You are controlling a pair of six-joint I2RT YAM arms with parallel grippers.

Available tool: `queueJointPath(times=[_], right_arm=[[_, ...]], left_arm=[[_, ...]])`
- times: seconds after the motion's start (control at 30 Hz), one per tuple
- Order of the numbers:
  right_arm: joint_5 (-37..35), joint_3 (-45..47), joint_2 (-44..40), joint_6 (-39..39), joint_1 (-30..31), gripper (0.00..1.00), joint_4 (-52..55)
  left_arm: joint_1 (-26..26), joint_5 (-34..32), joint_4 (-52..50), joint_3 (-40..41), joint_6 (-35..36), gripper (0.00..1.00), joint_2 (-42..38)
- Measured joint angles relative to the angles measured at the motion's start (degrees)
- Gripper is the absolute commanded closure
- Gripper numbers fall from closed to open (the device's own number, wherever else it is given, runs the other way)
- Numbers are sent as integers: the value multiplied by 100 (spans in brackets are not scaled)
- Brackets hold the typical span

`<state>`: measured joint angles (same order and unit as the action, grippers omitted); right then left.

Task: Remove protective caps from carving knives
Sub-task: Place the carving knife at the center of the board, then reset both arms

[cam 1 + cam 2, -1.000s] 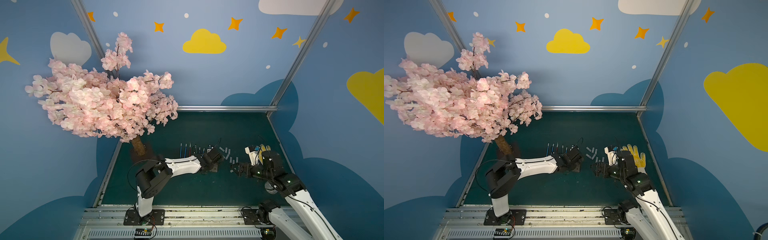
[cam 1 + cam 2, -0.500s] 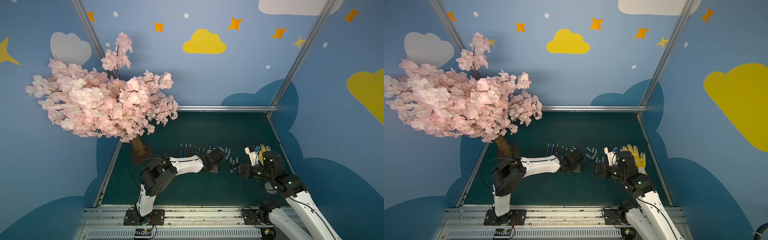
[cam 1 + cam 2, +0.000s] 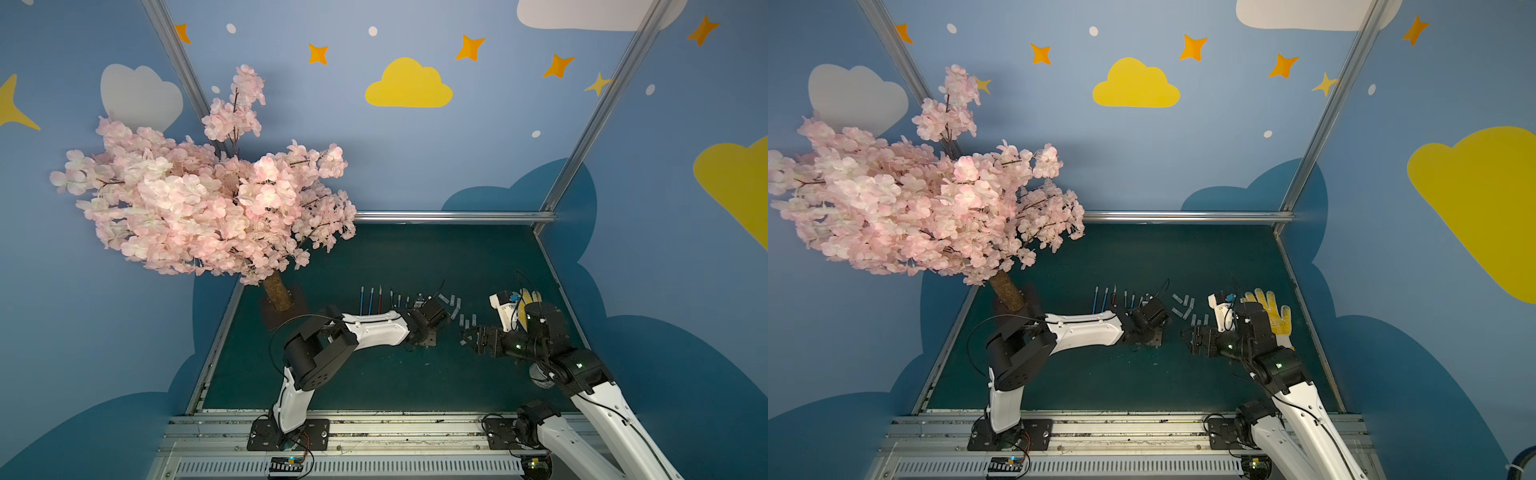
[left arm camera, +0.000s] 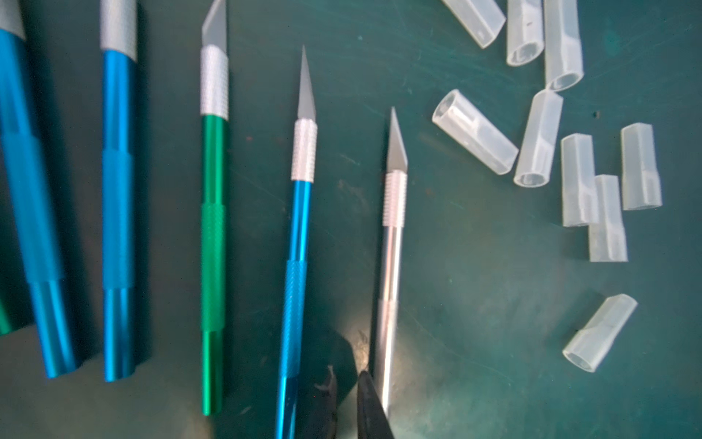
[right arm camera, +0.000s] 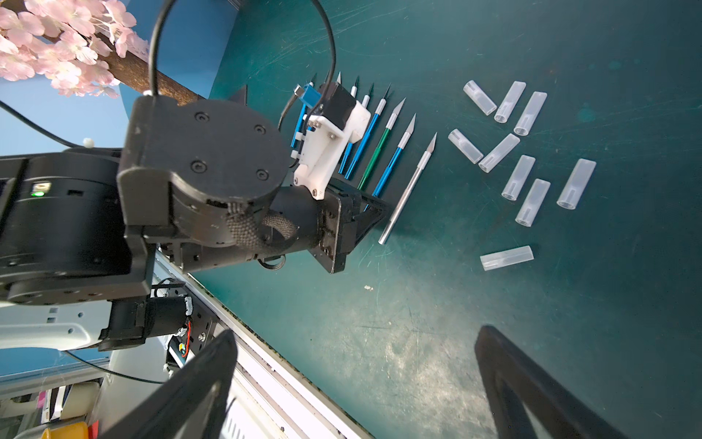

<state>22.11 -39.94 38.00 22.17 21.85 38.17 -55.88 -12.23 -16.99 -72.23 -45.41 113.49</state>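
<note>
Green mat; left tool nearly together, empty, silver carving knife just beside it; right tool apart.

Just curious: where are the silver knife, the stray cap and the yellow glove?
Silver knife (image 4: 395, 197): left wrist view, knurled collar.
Stray cap (image 4: 600, 332): left wrist view, its middle.
Yellow glove (image 3: 1281, 318): a top view, palm.

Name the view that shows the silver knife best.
The left wrist view: the silver knife lies close up, bare blade and knurled collar sharp. The right wrist view shows it whole but smaller; in both top views it is indistinct.
</note>
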Motion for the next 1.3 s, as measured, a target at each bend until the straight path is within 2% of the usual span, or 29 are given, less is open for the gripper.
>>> queueJointPath(times=[0.5,0.9,0.97,1.07,1.13,1.2,1.23,1.3], right_arm=[[-4,0,55,0,0,2,0],[-20,0,66,-7,0,2,0],[-17,-2,70,-13,0,2,2],[-20,-2,79,-13,2,2,0],[-42,-2,101,-9,0,2,-2],[-85,-2,120,-4,0,2,-22],[-133,-2,142,4,0,2,-48],[-225,-13,197,7,0,2,-85]], left_arm=[[0,125,251,149,48,80,-109],[-2,129,439,520,431,72,-1187],[-2,127,463,579,516,66,-1353],[-2,118,501,719,640,49,-1628],[-4,74,533,861,713,25,-1840],[0,-2,551,1016,761,6,-2061],[0,-55,564,1093,798,1,-2175],[11,-181,599,1239,883,0,-2402]])
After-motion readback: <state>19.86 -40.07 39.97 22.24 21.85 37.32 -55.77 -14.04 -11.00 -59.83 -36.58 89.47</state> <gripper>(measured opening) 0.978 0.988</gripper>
